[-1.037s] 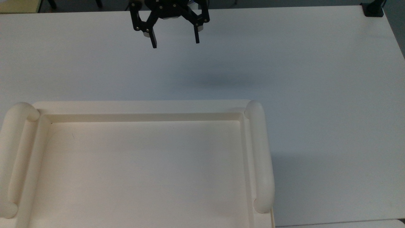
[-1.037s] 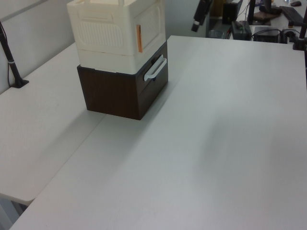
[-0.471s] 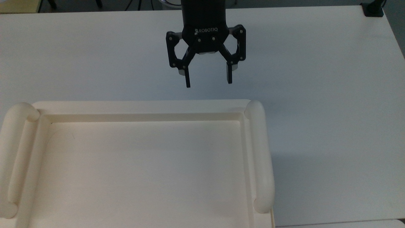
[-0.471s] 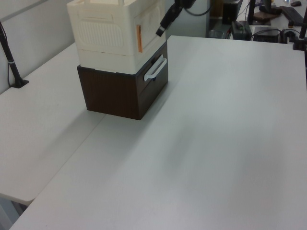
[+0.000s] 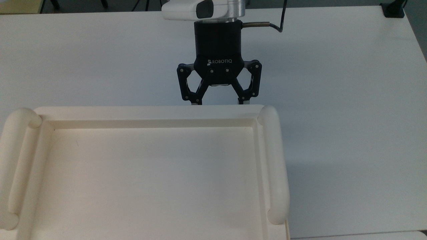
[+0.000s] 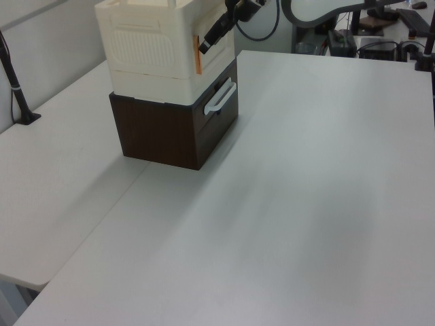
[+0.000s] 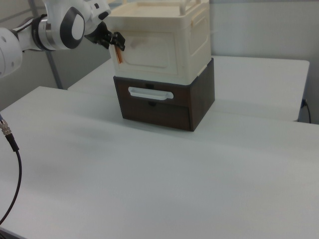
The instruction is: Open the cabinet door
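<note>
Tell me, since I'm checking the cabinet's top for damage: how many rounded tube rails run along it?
2: one tube rail along the top view's left edge of the cabinet, the other along the top view's right edge.

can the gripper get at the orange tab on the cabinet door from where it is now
Probably yes. The gripper sits with open fingers right at the orange tab on the edge of the cabinet door, and nothing stands between them. Whether the fingers already straddle the tab cannot be told.

Gripper (image 5: 219,102) fingertips hidden behind cabinet (image 5: 150,113) rim; cabinet cropped bottom-left
</note>
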You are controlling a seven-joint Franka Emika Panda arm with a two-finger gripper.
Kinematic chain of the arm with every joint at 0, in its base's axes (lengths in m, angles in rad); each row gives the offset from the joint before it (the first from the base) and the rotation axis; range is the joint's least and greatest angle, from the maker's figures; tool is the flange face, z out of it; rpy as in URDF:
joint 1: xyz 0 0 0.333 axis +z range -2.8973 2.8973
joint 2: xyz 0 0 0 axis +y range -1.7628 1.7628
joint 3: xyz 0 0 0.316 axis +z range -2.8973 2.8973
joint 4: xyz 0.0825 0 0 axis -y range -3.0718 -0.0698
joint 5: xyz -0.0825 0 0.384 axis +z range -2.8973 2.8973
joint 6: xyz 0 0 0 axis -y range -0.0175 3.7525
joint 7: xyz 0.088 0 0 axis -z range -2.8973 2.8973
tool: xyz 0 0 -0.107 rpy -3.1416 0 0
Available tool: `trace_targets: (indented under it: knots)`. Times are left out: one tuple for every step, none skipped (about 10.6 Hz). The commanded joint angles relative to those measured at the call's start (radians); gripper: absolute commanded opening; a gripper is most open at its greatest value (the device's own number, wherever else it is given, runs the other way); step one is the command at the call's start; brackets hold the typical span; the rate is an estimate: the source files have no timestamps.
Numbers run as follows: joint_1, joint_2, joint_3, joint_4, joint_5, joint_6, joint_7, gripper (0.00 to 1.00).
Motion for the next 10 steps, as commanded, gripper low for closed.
trace_targets:
  knots:
    - [0.010,0.053,-0.012,0.072,-0.041,0.013,0.034,0.70]
    - [0.010,0.053,-0.012,0.075,-0.041,0.013,0.034,0.64]
    - [0.010,0.053,-0.012,0.078,-0.042,0.019,0.034,0.57]
    - [0.010,0.053,-0.012,0.073,-0.054,0.053,0.032,0.54]
    - [0.010,0.056,-0.011,0.072,-0.079,0.064,0.034,0.50]
    - [0.010,0.055,-0.011,0.072,-0.084,0.064,0.034,0.47]
    - [0.011,0.055,-0.011,0.072,-0.084,0.064,0.034,0.41]
    - [0.016,0.055,-0.011,0.070,-0.084,0.064,0.041,0.37]
    - [0.016,0.055,-0.011,0.069,-0.085,0.062,0.056,0.31]
    - [0.018,0.053,-0.011,0.067,-0.084,0.061,0.063,0.21]
